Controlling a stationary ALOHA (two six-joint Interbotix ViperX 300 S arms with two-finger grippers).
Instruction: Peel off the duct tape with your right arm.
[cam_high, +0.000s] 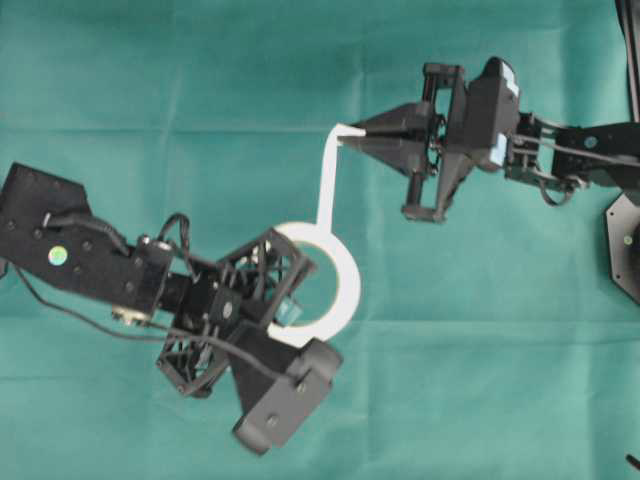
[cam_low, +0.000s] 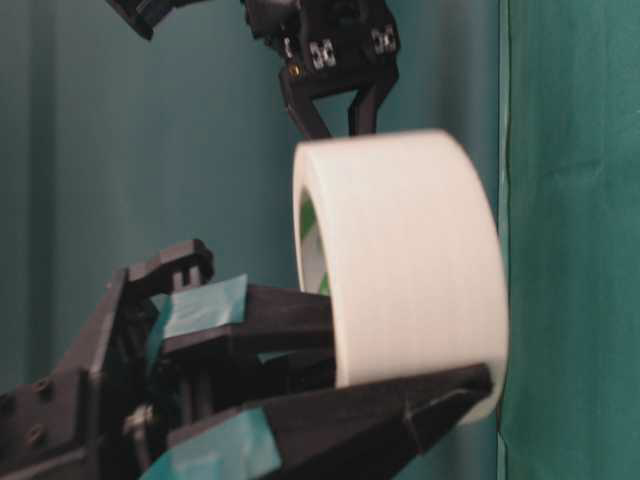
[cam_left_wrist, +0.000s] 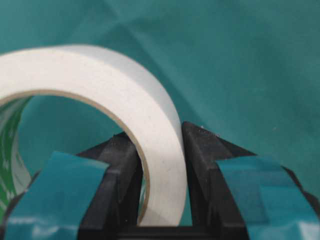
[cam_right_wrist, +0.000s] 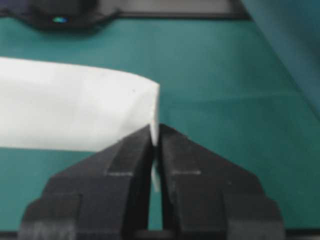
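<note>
The duct tape (cam_high: 350, 290) is a white roll with green print inside its core (cam_left_wrist: 7, 150), held up off the green cloth. My left gripper (cam_high: 285, 322), with teal finger pads (cam_left_wrist: 65, 190), is shut on the roll's wall, one finger inside the core and one outside (cam_left_wrist: 200, 150). A peeled white strip (cam_high: 326, 180) runs from the roll up to my right gripper (cam_high: 350, 135). The right gripper (cam_right_wrist: 155, 132) is shut, its plain black fingers pinching the strip's end (cam_right_wrist: 75, 110). In the table-level view the roll (cam_low: 400, 270) sits between the left fingers (cam_low: 400, 410).
Wrinkled green cloth (cam_high: 480, 350) covers the table. A black arm base (cam_high: 625, 245) stands at the right edge. A cable (cam_high: 60, 310) trails from the left arm. A green backdrop (cam_low: 570, 240) rises behind the roll.
</note>
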